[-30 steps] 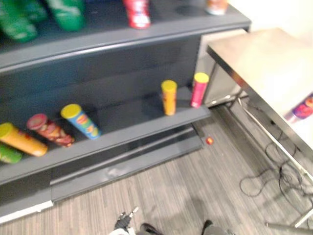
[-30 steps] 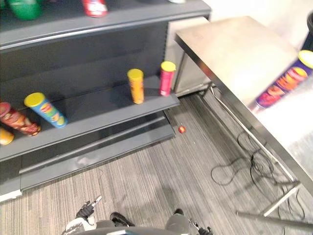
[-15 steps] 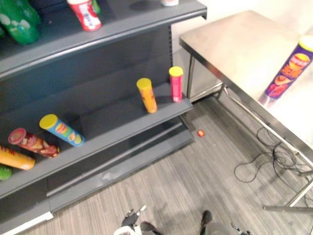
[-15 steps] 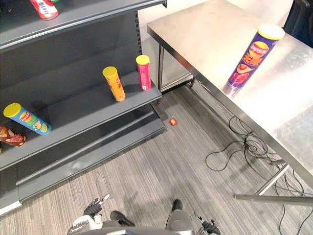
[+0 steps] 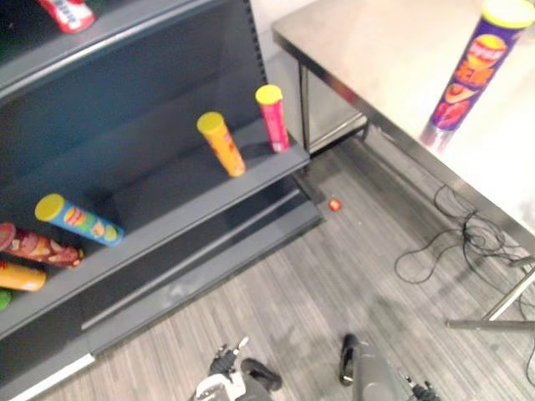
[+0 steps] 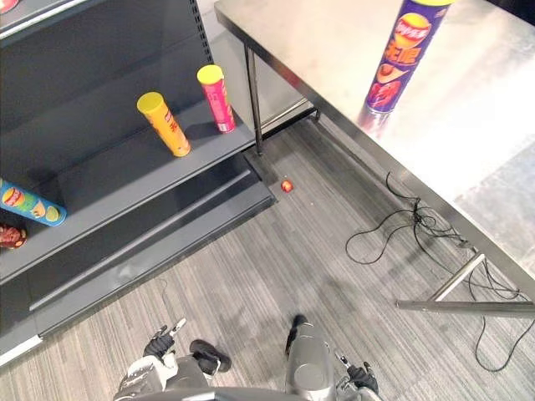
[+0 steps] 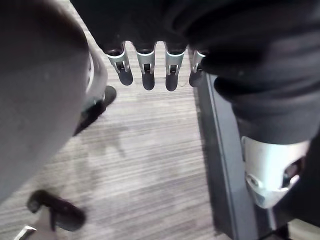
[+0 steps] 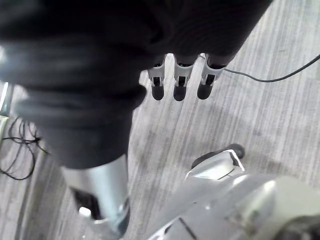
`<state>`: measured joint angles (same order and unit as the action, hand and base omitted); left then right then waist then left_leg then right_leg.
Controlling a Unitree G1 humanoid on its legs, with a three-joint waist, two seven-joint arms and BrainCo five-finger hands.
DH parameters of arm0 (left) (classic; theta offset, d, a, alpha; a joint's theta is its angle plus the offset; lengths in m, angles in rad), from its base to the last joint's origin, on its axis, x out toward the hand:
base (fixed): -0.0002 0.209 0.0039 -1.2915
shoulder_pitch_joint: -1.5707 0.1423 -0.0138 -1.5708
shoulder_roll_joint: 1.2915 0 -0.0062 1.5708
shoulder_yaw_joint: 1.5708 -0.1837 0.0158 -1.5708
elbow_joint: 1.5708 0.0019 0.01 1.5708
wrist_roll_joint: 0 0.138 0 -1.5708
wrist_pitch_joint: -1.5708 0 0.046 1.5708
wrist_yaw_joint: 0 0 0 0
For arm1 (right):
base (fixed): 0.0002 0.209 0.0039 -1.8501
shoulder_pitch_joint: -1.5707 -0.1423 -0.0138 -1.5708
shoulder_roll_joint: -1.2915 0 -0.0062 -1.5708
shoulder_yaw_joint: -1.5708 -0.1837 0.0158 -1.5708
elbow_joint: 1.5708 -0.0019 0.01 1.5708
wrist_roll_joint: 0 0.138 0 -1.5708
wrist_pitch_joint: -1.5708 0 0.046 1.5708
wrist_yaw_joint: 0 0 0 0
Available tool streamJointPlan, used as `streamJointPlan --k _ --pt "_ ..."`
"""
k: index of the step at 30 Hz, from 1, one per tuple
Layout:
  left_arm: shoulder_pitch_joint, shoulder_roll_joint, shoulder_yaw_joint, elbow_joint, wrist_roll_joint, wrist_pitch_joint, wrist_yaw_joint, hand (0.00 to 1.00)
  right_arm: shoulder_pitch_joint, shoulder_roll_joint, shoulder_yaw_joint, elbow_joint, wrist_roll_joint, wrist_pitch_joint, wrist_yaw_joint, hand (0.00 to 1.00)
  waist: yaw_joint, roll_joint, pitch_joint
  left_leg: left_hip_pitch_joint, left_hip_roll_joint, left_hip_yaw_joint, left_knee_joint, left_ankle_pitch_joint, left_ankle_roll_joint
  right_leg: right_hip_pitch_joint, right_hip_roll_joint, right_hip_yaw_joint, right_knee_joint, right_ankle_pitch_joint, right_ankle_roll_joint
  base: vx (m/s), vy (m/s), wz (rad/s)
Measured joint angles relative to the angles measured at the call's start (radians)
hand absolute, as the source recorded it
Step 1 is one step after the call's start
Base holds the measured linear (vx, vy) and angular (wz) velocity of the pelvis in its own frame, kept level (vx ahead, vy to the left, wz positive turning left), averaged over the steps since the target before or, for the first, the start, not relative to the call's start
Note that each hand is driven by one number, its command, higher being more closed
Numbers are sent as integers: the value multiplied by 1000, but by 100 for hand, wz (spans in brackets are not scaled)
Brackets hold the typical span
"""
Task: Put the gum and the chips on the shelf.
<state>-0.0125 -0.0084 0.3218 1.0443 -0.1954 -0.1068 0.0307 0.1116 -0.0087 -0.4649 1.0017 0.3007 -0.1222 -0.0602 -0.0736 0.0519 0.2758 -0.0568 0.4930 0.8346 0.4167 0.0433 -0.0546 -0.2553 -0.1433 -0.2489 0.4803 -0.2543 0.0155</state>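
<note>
Left eye view looks down on a dark grey metal shelf unit (image 5: 209, 205) at the robot's left and a shiny steel tabletop (image 5: 376, 50) at its right. The tall purple chips can (image 5: 465, 71), which has a yellow lid, stands upright on the tabletop, not far from the edge on the shelf side, and is well apart from the shelf unit itself.

On the lower shelf board, close to the end nearest the tabletop, two cans stand upright just beside each other: a yellow-orange tube can (image 5: 221, 144) and a pink tube can (image 5: 272, 117) with a yellow lid. Further along the same board, to the robot's left, three cans stand upright: a blue tube can (image 5: 77, 220) with a yellow lid, then a dark red tube can (image 5: 38, 245), then an orange tube can (image 5: 18, 276) at the edge of the view. On the upper board a red tube can (image 5: 67, 12) is cut by the top of the view.

A small red round thing (image 5: 334, 204) lies on the grey striped carpet floor (image 5: 301, 284), between the shelf foot and the tabletop's leg; what it is I cannot tell.

The left robot hand (image 7: 145, 75) hangs above the carpet, its fingers straight and apart, with nothing in them. The right robot hand (image 8: 180, 85) also hangs over the carpet, fingers straight and loose, holding nothing.
</note>
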Motion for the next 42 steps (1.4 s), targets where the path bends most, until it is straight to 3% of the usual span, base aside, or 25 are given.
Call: streamJointPlan --k 1,2,3,4,6,10,12,13,14,17,23,28,36,42 --pt "2 -11 0 -16 -17 -3 0 0 2 -12 41 -15 15 -14 -1 0 3 -1 1 -39 12 -157 81 21 30 2 22 43 1 -10 -8 8 -126 -88" --pt "2 -18 1 -22 -32 -11 0 0 0 -17 61 -23 16 -19 -2 0 10 -6 6 -74 13 -241 128 31 43 1 35 68 -1 -16 -15 34 -42 -118" --pt "-5 -28 -2 -30 -63 -23 0 0 -5 -24 83 -44 17 -28 -3 0 23 9 10 -128 -24 -413 219 -45 1 -3 53 120 -7 -13 -29 47 78 -119" --pt "-14 -44 -5 -29 -78 -35 -6 0 -16 -28 83 -45 28 -33 -3 0 24 16 14 -168 -86 -538 267 -131 -5 -7 65 157 -8 -11 -34 39 130 -112" --pt "-14 -51 -15 -47 -79 -39 -16 0 -20 -31 95 -42 31 -31 -1 0 33 15 15 -206 -174 -640 249 -196 -2 -6 95 217 -8 -8 -42 70 120 -105" --pt "-28 -53 -12 -58 -105 -46 -19 0 -34 -39 140 -39 31 -32 5 0 73 -3 14 -238 -278 -808 75 -224 -19 -22 127 357 7 -19 -22 162 221 -115" --pt "-30 -56 -3 -55 -106 -46 -18 0 -35 -38 168 -38 31 -31 8 0 88 -13 -2 -199 -314 -875 -12 -261 -70 -36 127 435 30 -39 14 216 316 -105" --pt "-37 -53 -1 -46 -106 -44 -18 0 -41 -26 169 -34 34 -31 17 0 92 -33 -9 -167 -334 -842 -32 -282 -84 -38 122 478 24 -28 41 229 303 -79" --pt "-36 -53 3 -48 -105 -45 -16 0 -41 -16 167 -34 33 -32 25 0 90 -39 -13 -166 -339 -819 -3 -297 -70 -16 119 512 -15 1 60 219 304 -63" --pt "-33 -54 31 -44 -104 -44 -14 0 -42 -5 165 -9 33 -31 26 0 99 -57 -30 -125 -352 -755 15 -305 -56 38 100 565 -81 48 84 163 296 -39" --pt "-32 -58 41 14 -51 -46 -6 0 -44 -2 155 6 31 -29 27 0 105 -52 -89 -54 -355 -624 -80 -309 -48 32 88 617 -200 144 131 91 131 -65" --pt "-29 -70 34 54 -17 -44 5 0 -47 -7 78 65 27 -19 27 0 106 -36 -139 -2 -364 -527 -177 -293 -25 16 69 576 -322 252 136 -13 47 -79" --pt "-18 -42 16 62 23 -45 8 0 -29 5 -100 114 33 -12 25 0 109 -42 -163 5 -411 -565 -226 -275 -8 71 6 464 -445 277 149 -105 -14 6" --pt "19 -18 -4 63 57 -44 5 0 -30 -31 -159 61 72 -13 13 0 108 -49 -194 -8 -418 -595 -276 -237 -21 73 4 427 -503 300 114 -77 -53 11"
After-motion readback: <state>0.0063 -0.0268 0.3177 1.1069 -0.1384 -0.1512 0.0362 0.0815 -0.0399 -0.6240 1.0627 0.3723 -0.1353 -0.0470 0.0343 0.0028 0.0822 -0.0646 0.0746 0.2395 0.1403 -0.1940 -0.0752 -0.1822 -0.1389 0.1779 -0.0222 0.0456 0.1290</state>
